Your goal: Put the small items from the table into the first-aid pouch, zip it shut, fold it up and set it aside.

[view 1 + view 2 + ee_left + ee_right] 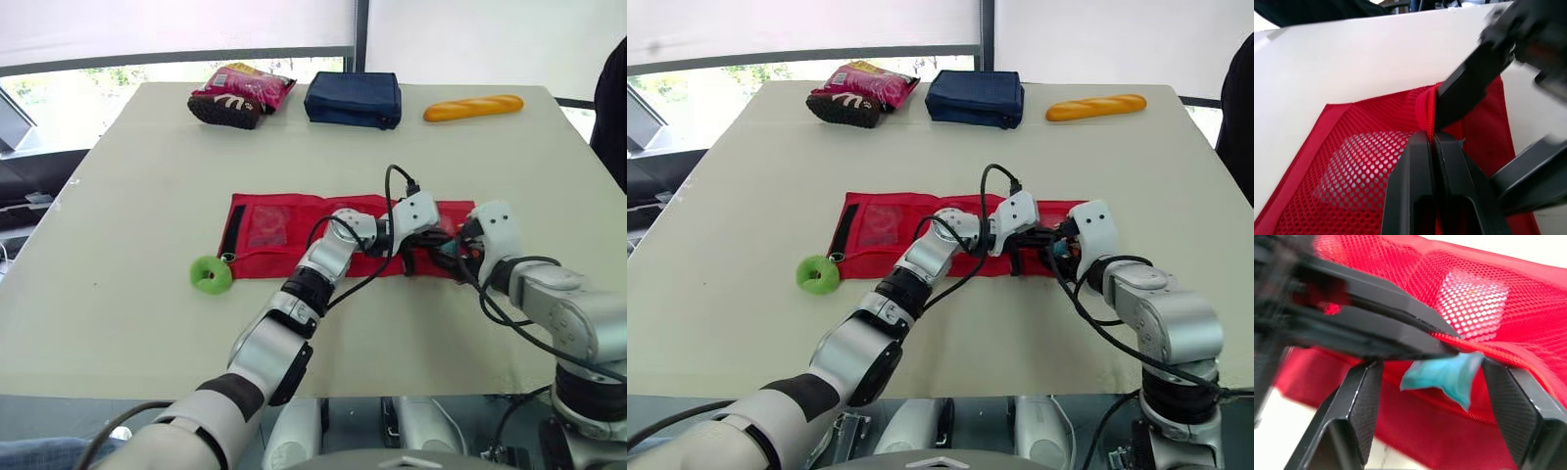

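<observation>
Status: first-aid pouch [284, 230] lies unfolded flat mid-counter [127, 186], red, mesh side up.

My left hand [1430, 139] reaches across to the pouch's right end. The 2 fingers are clenched on the mesh pocket's edge, right at the red zipper seam. Head views show only the arm and the white wrist over the pouch. The pinch itself is clear only in the left wrist view.

My right hand [1432, 364] is just beside the left, at the same end of the pouch. Its fingers are spread wide, gripping nothing. The right wrist view shows a small teal packet [1447, 374] between them, touching neither finger. It lies on the red fabric just under the mesh edge my left hand pinches. A pale square item [1476, 303] shows through the mesh further in. In the head views that spot is mostly hidden behind both wrists.

Head views add a green ring [211, 274] touching the pouch's left end. Along the far edge of the counter are a candy bag [240, 95], a navy case [354, 99] and a bread roll [473, 107], well apart from the pouch.
</observation>
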Robot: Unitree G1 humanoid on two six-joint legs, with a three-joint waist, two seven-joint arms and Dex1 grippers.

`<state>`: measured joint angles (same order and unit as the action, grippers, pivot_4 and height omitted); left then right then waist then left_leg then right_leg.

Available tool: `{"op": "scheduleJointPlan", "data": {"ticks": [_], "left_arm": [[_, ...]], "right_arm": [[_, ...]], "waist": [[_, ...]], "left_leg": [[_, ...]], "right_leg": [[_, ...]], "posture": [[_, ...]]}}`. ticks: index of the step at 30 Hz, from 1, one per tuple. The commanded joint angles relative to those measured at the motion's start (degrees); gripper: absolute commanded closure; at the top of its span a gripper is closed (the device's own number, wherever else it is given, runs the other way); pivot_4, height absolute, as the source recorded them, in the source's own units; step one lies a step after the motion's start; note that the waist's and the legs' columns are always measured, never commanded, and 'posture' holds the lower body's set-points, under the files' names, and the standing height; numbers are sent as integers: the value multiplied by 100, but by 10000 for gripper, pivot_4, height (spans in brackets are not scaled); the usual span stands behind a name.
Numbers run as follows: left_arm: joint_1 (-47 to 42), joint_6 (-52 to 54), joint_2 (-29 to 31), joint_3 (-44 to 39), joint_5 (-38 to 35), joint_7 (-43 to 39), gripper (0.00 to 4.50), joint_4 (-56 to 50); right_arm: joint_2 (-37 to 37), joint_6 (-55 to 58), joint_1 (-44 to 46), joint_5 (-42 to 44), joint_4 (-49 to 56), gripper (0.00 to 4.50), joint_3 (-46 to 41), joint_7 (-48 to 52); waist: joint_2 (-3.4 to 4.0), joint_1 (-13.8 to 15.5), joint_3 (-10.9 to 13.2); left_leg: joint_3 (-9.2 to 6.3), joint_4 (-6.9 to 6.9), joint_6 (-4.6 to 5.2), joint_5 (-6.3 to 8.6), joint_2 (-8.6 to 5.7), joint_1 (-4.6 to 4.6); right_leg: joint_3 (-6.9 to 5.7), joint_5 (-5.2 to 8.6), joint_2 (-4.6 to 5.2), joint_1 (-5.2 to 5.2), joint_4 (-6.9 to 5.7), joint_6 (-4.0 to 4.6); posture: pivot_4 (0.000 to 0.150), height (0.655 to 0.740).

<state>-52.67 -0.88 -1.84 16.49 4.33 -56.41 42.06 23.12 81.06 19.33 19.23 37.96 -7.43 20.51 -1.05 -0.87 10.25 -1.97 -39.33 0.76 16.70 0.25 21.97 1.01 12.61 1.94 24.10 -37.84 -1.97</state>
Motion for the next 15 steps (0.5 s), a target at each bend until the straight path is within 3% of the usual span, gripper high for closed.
{"op": "scheduleJointPlan", "data": {"ticks": [1,5,11,15], "left_arm": [[-163,-147,-62,31,-39,30,45000,88],[-184,-222,-61,29,-50,29,45000,184],[-162,-236,-59,48,-72,3,45000,168],[-170,-220,-87,49,-89,5,45000,150]], "right_arm": [[374,43,-70,586,640,10919,-462,588],[898,46,-380,1244,864,10919,-939,1296],[1360,-827,-1091,1044,605,10919,-1247,1288],[1127,-1087,-1304,1287,680,10919,-973,1237]], "waist": [[0,-7,0],[0,10,0],[-1,16,0],[-1,-10,0]], "left_leg": [[1,0,0,0,0,0],[1,0,0,0,1,0],[6,-1,0,0,0,-1],[9,0,0,0,3,-3]], "right_leg": [[-3,0,-1,0,0,0],[-9,0,-4,-4,1,0],[-3,0,-1,-6,2,-1],[-4,1,-6,-6,1,-1]], "posture": [[1500,7400],[1500,7400],[1500,7400],[1500,7400]]}}
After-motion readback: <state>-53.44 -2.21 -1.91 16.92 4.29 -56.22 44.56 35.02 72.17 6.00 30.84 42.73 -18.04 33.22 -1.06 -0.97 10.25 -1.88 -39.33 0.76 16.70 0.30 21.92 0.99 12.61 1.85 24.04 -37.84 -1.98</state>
